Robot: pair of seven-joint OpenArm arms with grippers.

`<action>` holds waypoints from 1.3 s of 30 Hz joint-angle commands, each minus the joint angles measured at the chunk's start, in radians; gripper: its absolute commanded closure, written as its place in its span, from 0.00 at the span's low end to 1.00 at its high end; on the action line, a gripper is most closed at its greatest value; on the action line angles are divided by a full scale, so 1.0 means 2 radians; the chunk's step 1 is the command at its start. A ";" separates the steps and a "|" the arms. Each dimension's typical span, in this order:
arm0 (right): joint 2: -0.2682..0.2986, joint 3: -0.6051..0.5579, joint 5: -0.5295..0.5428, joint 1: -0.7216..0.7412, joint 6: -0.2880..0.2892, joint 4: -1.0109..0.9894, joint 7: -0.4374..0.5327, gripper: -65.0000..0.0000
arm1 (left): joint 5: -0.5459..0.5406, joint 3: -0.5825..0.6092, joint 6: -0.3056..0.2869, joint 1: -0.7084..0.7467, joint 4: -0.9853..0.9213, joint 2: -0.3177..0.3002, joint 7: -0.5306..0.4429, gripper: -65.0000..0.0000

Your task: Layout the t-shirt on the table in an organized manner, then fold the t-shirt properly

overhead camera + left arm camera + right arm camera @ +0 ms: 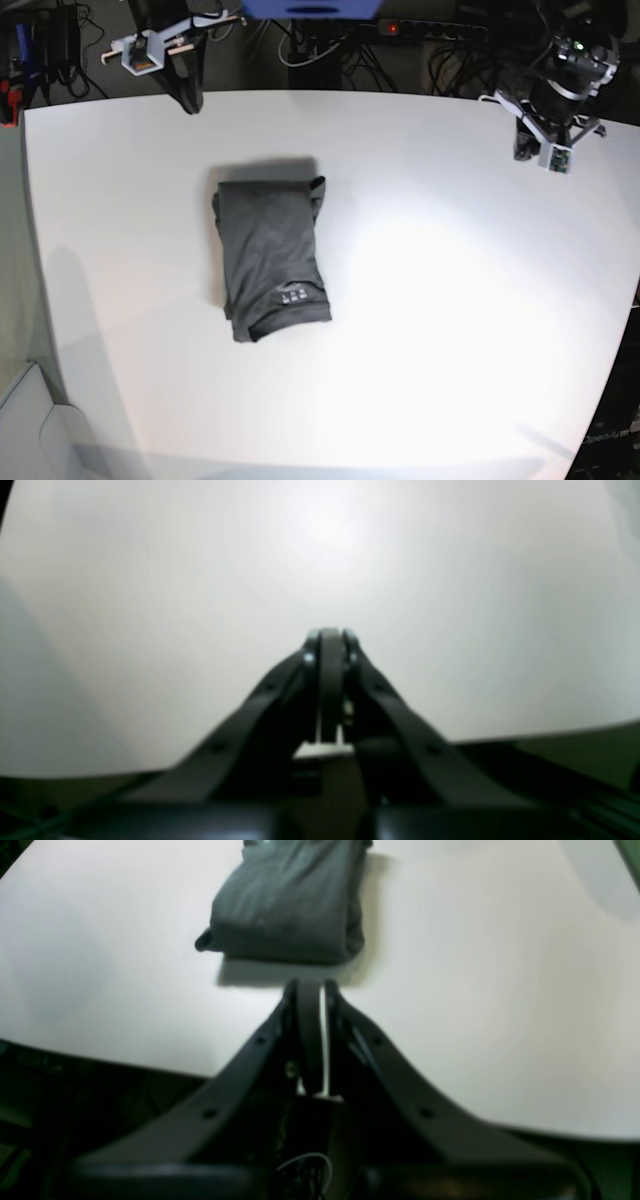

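Black jaws of the right gripper (311, 990) fill the near edge of its wrist view, pressed together on nothing, tips hanging just short of the folded dark charcoal-grey cotton t-shirt (285, 905). Over on the other side, the left gripper (330, 637) is likewise clamped shut and empty, above bare white smooth-topped table (150, 605) near its edge.

From the base view the t-shirt (270, 260) lies left of centre on the table (450, 300), well apart from both arms parked at the far corners. It looks folded into a neat upright rectangle, small white mark near its near end, one corner poking out at the far right.

Risk from here? Any fresh nudge could drag the top layer and spill the stack; that loose corner might snag on a passing finger.
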 commanded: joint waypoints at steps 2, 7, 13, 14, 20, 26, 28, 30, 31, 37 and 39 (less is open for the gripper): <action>-0.009 0.011 0.008 -0.031 0.002 -0.002 0.033 1.00 | -0.022 -0.002 0.001 0.028 0.007 -0.004 -0.006 1.00; -0.008 0.010 0.007 -0.084 0.002 -0.080 0.110 1.00 | -0.051 -0.005 0.001 0.100 0.005 -0.005 -0.021 1.00; 0.012 0.007 0.008 -0.100 0.002 -0.236 0.222 1.00 | -0.078 -0.002 0.001 0.183 -0.041 -0.004 -0.075 1.00; 0.017 0.007 0.008 -0.098 0.002 -0.272 0.247 1.00 | -0.081 0.000 0.001 0.193 -0.061 -0.004 -0.088 1.00; 0.041 0.014 0.009 -0.034 -0.002 -0.482 0.370 1.00 | -0.045 0.055 0.001 0.207 -0.230 -0.023 -0.211 1.00; 0.065 -0.002 0.008 0.051 -0.061 -0.719 0.491 1.00 | -0.039 0.126 0.001 0.171 -0.441 -0.050 -0.358 1.00; 0.080 -0.015 0.008 0.084 -0.068 -0.808 0.524 1.00 | -0.039 0.146 0.001 0.156 -0.505 -0.052 -0.408 1.00; 0.088 -0.022 0.008 0.118 -0.078 -0.874 0.542 1.00 | -0.039 0.162 0.001 0.142 -0.555 -0.052 -0.452 1.00; 0.095 -0.022 0.008 0.137 -0.086 -0.910 0.547 1.00 | -0.039 0.169 0.001 0.131 -0.587 -0.052 -0.477 1.00; 0.101 -0.022 0.006 0.222 -0.104 -0.966 0.509 1.00 | -0.039 0.192 0.001 0.013 -0.807 -0.052 -0.550 1.00; 0.103 -0.022 0.006 0.244 -0.104 -0.966 0.449 1.00 | -0.038 0.193 0.001 -0.028 -0.869 -0.053 -0.550 1.00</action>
